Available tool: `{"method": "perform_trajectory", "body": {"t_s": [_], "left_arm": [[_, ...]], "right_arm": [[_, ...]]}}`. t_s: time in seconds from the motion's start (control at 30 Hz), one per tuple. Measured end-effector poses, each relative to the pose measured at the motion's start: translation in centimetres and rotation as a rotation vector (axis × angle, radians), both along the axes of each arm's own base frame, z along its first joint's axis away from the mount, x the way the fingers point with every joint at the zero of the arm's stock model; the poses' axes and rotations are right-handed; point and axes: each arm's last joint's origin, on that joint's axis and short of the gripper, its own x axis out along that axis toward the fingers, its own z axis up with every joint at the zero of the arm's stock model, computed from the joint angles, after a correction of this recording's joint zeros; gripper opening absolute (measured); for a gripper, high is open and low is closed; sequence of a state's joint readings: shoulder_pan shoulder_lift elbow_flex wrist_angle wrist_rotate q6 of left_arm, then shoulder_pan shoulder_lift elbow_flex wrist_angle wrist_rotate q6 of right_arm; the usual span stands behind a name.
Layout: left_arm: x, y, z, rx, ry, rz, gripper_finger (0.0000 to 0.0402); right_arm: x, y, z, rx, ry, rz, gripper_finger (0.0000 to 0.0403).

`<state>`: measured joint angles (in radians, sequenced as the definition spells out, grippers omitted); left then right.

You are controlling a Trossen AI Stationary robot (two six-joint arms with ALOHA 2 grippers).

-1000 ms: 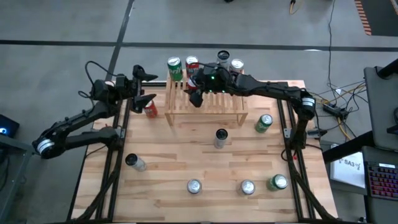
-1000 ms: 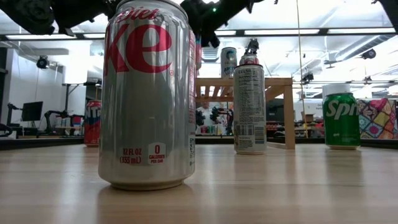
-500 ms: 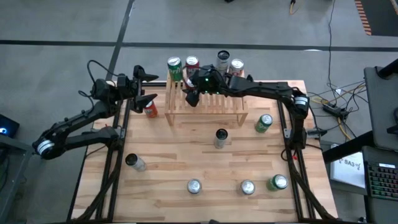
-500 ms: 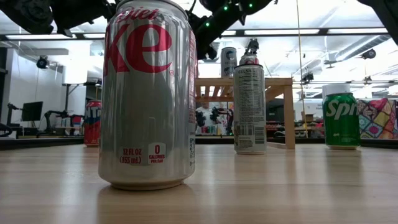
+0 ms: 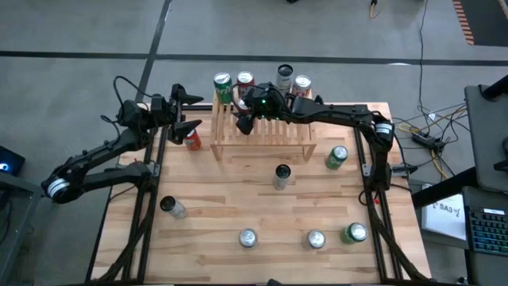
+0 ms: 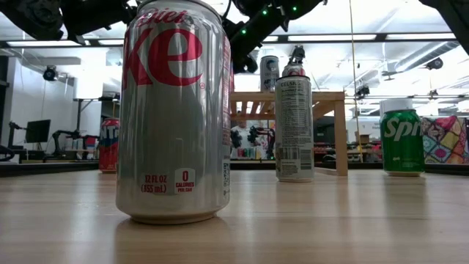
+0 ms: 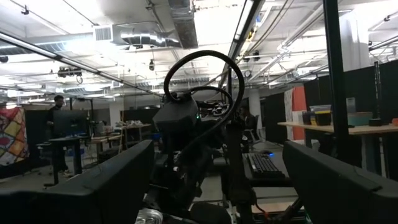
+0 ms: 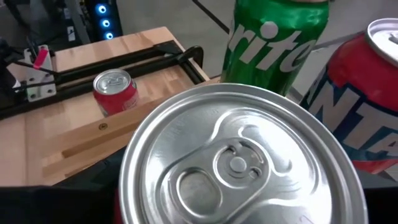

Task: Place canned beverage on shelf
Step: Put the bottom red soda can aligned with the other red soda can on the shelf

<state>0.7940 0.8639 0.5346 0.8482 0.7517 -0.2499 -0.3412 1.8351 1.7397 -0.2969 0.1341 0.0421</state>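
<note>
The light-wood slatted shelf (image 5: 266,131) stands at the table's far middle. My right gripper (image 5: 244,119) hovers over its left part, opening around a red can whose silver top (image 8: 239,165) fills the right wrist view. The big near can in the low view hides whether this can rests on the slats. A green can (image 8: 280,37) and a red can (image 8: 354,118) stand just beyond it. My left gripper (image 5: 184,111) is open, raised over the table's far left corner, with nothing between its fingers (image 7: 93,186). My right gripper has the red can between its two fingers, one on each side of the can's wall (image 8: 124,205). It comes from the table's right, slanting down. The can stands upright, top up. The can itself hides the places of contact.
Several cans stand along the shelf's far edge (image 5: 284,75). A red can (image 5: 191,139) sits on the table left of the shelf. Loose cans are spread over the table, among them a silver one (image 5: 281,175), a green one (image 5: 336,156) and a Diet Coke can (image 6: 176,110).
My right gripper has sunk a little toward the shelf with the can and shifted slightly toward the table's left edge, then kept still.
</note>
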Motion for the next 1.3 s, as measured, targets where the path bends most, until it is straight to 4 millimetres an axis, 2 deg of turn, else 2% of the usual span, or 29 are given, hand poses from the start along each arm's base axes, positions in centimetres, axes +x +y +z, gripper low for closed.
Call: {"method": "perform_trajectory", "body": {"t_s": [0.6,0.9,1.03,1.17,1.3], "left_arm": [[0.0,0.0,0.0,0.003,0.002,0.001,0.0341],[0.2,0.2,-0.3,-0.025,0.026,0.000,0.0341],[0.8,0.6,-1.2,-0.086,0.083,-0.007,0.0337],[1.7,0.9,-2.2,-0.120,0.140,-0.025,0.0311],[2.8,1.1,-3.2,-0.148,0.185,-0.051,0.0270]], "right_arm": [[-0.2,0.1,0.4,-0.014,0.003,0.008,0.0331],[-0.5,0.3,3.2,-0.070,-0.049,0.026,0.0329],[-0.9,0.8,5.3,-0.089,-0.042,0.046,0.0328],[-1.6,2.0,7.6,-0.100,0.008,0.083,0.0327],[-2.2,3.2,8.7,-0.099,0.068,0.118,0.0327]]}}
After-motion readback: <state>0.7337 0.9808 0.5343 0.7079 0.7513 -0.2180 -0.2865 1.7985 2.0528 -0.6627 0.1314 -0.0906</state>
